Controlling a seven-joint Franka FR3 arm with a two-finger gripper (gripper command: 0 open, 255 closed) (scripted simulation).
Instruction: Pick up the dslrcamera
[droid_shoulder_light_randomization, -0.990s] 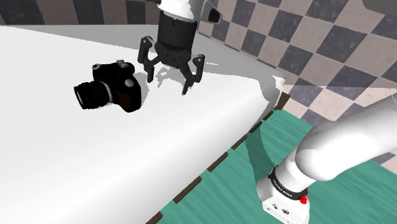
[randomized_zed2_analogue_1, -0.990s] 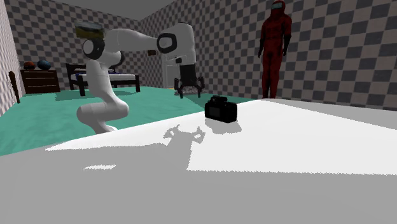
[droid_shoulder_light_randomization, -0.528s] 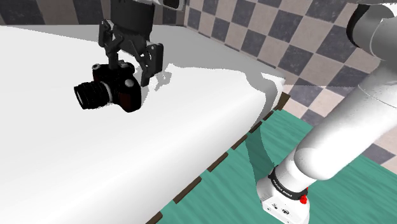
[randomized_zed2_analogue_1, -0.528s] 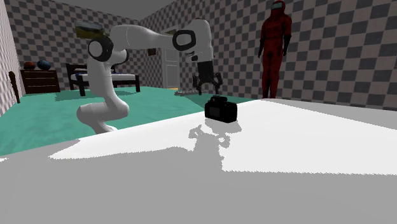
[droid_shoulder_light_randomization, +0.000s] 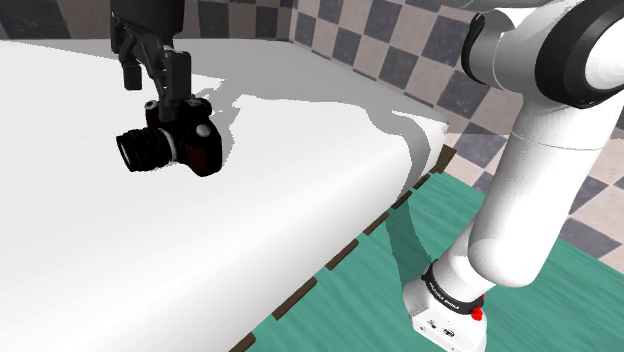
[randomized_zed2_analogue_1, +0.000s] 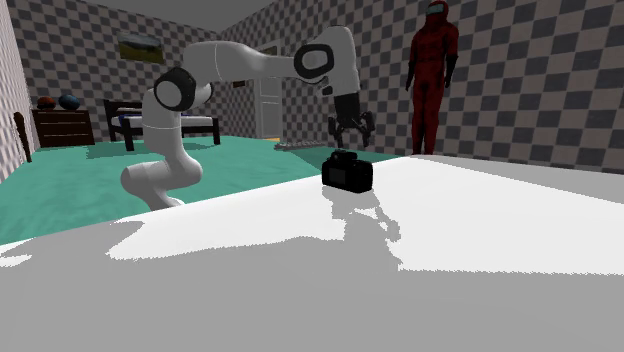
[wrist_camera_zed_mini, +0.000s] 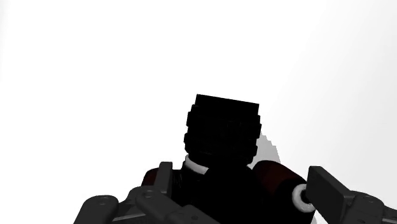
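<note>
Spread black 2-finger gripper (droid_shoulder_light_randomization: 150, 82) above black-and-dark-red DSLR camera (droid_shoulder_light_randomization: 176, 140), well off stand-side edge of white surface (droid_shoulder_light_randomization: 300, 200); risk: finger clipping hump, tipping it.

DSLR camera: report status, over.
Gripper open, directly above, jaws apart, not clamped. DSLR camera upright on white table, not lifted. No obstruction seen near it.

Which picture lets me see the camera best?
The shoulder view: the camera shows its lens, body and top clearly. The second exterior view shows it small and far off; the wrist view shows a nearly black shape.
</note>
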